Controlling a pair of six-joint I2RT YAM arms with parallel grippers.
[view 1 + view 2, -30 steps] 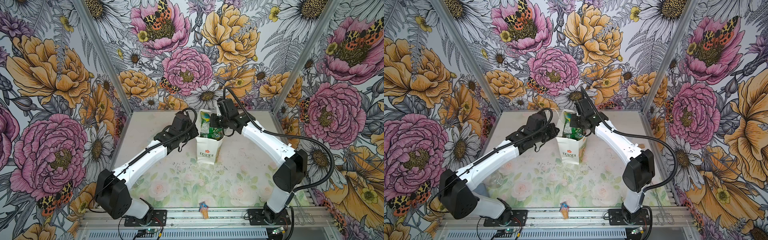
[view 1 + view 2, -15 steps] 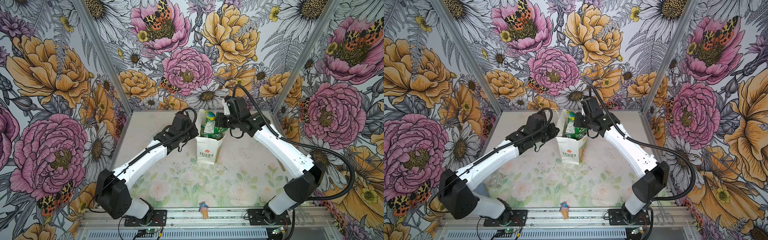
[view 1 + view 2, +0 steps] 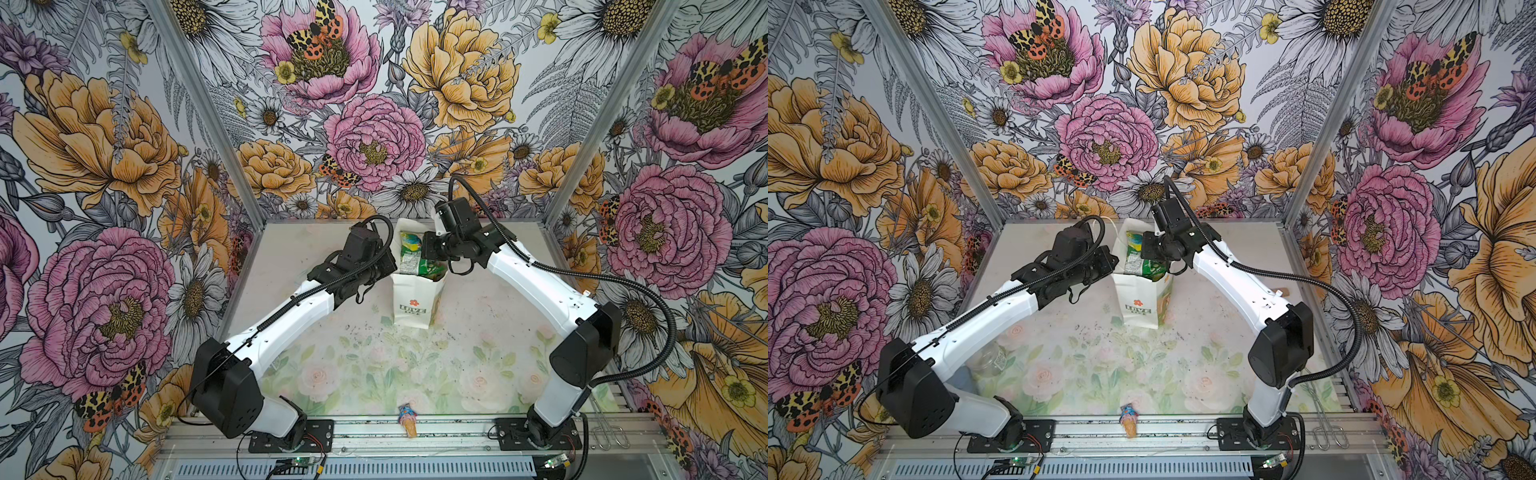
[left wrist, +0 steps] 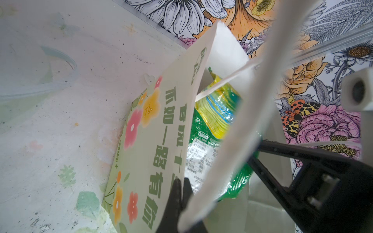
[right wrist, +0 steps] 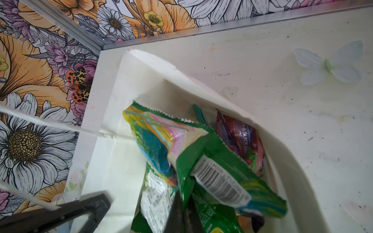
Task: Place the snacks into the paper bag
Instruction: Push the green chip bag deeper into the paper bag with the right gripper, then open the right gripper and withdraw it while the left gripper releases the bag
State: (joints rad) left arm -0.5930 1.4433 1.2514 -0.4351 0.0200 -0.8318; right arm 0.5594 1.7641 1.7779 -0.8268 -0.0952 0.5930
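Note:
The white paper bag stands upright at the back middle of the table. Several snacks fill its mouth: green packets, a pink-yellow one and a purple one. My left gripper is shut on the bag's left wall, with a white cord handle lying across the left wrist view. My right gripper hangs over the bag's mouth, shut on a fold of a green packet that sits inside the bag.
A small ice-cream-cone trinket lies at the front edge by the rail. A clear jar stands under my left arm. A bent wire piece lies at the front right. The back wall stands close behind the bag.
My right gripper swung a little to the right with the green packet, then came back and down over the bag's mouth. The left arm and the bag have not moved.

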